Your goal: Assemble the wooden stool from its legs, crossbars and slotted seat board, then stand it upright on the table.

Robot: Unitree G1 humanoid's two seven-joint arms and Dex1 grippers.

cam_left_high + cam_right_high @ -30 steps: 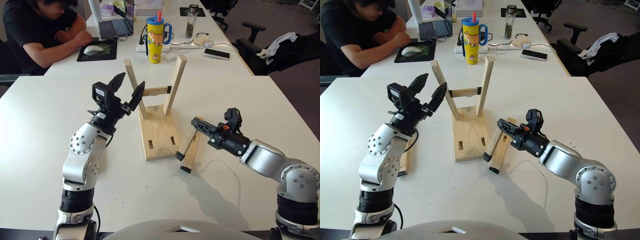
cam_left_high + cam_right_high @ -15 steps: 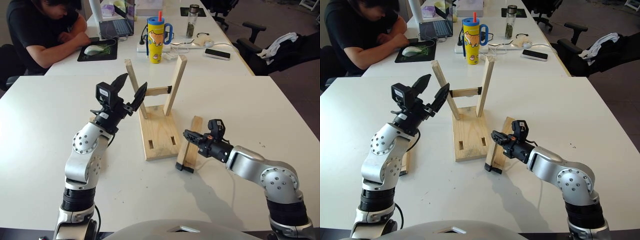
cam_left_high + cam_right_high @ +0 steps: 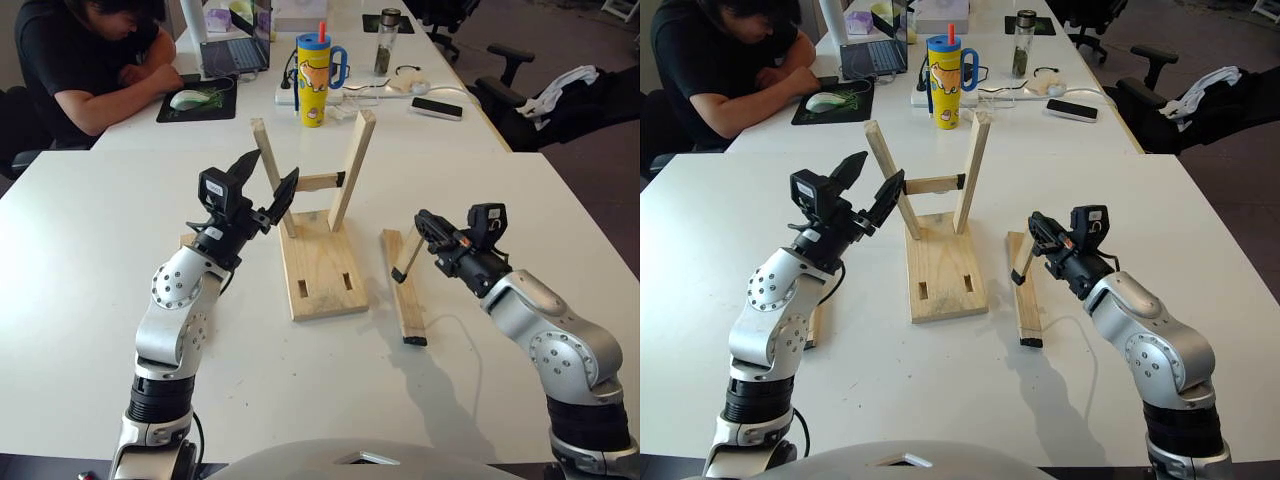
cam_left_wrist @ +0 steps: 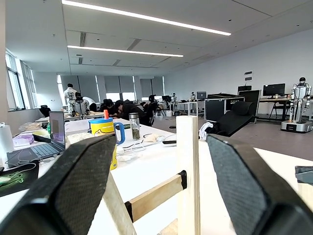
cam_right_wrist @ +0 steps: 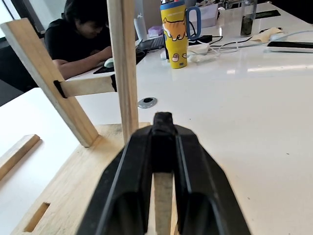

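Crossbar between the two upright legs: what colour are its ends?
Black at both ends, pale wood between. The crossbar shows best in the right wrist view.

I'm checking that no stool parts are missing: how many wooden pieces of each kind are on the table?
Seat board: 1
Standing legs: 2
Crossbar between them: 1
Loose sticks: 3, one held by the right gripper
Total: 7
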